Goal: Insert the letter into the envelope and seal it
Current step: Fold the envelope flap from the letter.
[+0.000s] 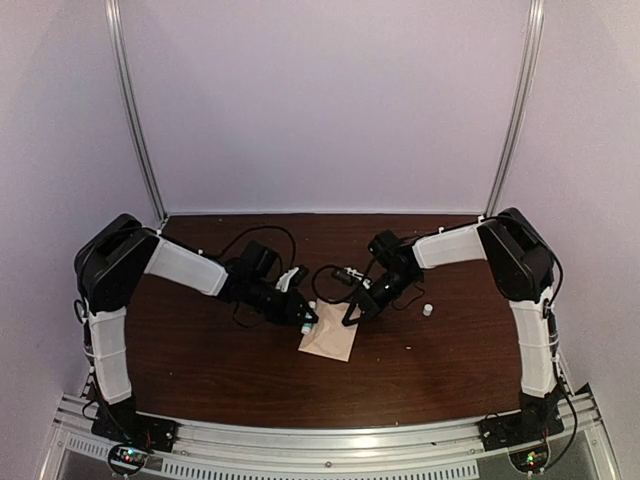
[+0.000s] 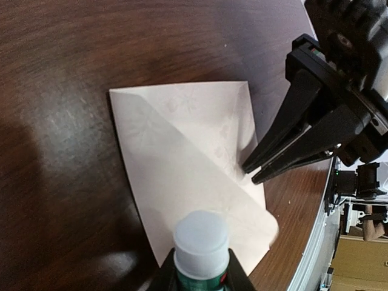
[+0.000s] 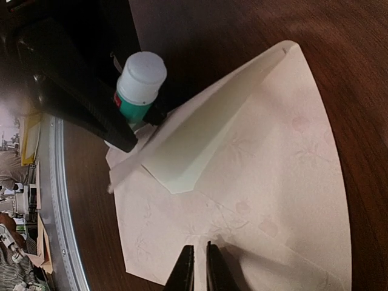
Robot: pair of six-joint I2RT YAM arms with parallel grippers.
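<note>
Where the envelope (image 2: 182,170) lies: flat on the worktop (image 1: 200,350) between our two arms, with its pointed flap (image 3: 194,145) hinged partway up and not pressed down.
Whereabouts of the letter: we cannot make it out as a separate sheet. We judge it is already tucked inside, though nothing shows that for certain.
State of the left claw (image 1: 306,320): clamped around a glue stick (image 2: 202,242), whose white end hangs over the envelope's near corner.
State of the right claw (image 3: 195,260): jaws pinched almost together and holding nothing, with the tips resting on the envelope's face beside the flap's edge.
Risk of sliding: the paper is light and pinned at one spot only, so a sideways drag of the stick could pivot or crumple it.
Risk of stray glue: if the flap sags, we could smear the envelope's outside or the worktop instead of the flap's inner side.
Risk of a dry pass: we cannot tell whether the white end is a cap or bare glue.
Risk of collision: both claws crowd the same small sheet, and a careless sweep could knock one against the other.
</note>
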